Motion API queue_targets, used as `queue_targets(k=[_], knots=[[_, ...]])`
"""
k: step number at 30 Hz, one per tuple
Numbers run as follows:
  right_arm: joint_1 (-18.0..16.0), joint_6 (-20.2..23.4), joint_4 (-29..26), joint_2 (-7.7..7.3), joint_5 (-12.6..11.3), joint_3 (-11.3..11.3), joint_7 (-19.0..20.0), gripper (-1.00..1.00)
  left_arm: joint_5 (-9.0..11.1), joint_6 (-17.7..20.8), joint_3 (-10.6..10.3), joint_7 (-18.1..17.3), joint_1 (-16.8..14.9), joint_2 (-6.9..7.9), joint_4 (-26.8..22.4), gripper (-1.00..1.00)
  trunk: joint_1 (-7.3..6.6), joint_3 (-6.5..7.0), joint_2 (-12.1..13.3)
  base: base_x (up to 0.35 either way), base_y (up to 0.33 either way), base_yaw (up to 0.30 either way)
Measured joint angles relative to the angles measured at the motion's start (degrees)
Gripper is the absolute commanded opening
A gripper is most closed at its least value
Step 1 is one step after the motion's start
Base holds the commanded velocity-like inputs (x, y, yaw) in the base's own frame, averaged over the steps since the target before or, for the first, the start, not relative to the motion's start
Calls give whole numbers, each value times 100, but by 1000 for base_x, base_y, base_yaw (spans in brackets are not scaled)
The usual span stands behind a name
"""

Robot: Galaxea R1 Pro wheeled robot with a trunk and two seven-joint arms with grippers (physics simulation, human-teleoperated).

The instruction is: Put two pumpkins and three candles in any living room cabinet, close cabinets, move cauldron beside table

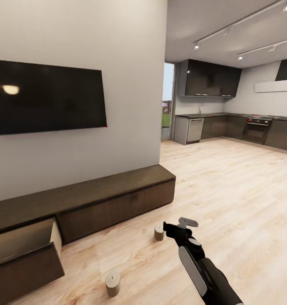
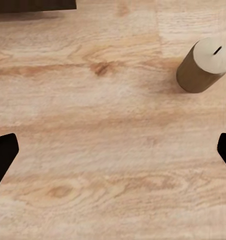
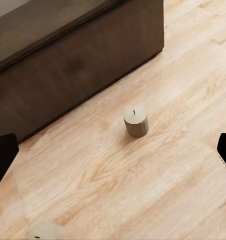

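Observation:
Two cream candles stand upright on the plank floor in front of the long dark cabinet (image 1: 118, 199). One candle (image 1: 159, 232) stands just left of my right gripper (image 1: 177, 224), which hangs open and empty above the floor. The right wrist view has this candle (image 3: 136, 120) ahead between the open right gripper (image 3: 113, 155), with the other candle (image 3: 45, 231) at the frame edge. The nearer candle (image 1: 112, 283) stands further left. A candle (image 2: 203, 65) lies beyond my open left gripper (image 2: 113, 155). At the cabinet's left end a drawer (image 1: 24, 254) stands pulled out. The pumpkins, cauldron and table are out of view.
A black TV (image 1: 45, 97) hangs on the wall above the cabinet. Open plank floor (image 1: 236, 190) runs right toward a kitchen with glossy dark cupboards (image 1: 211, 78) and an oven (image 1: 257, 129). A doorway (image 1: 168, 101) opens past the wall's corner.

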Motion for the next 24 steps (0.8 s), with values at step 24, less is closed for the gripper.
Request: queue_targets(k=[24], knots=[[893, 137, -2358, -83, 20, 32, -48, 100, -260, 5910, -251, 852, -2696, -480, -1387, 100, 3, 1, 1, 38, -35, 0]])
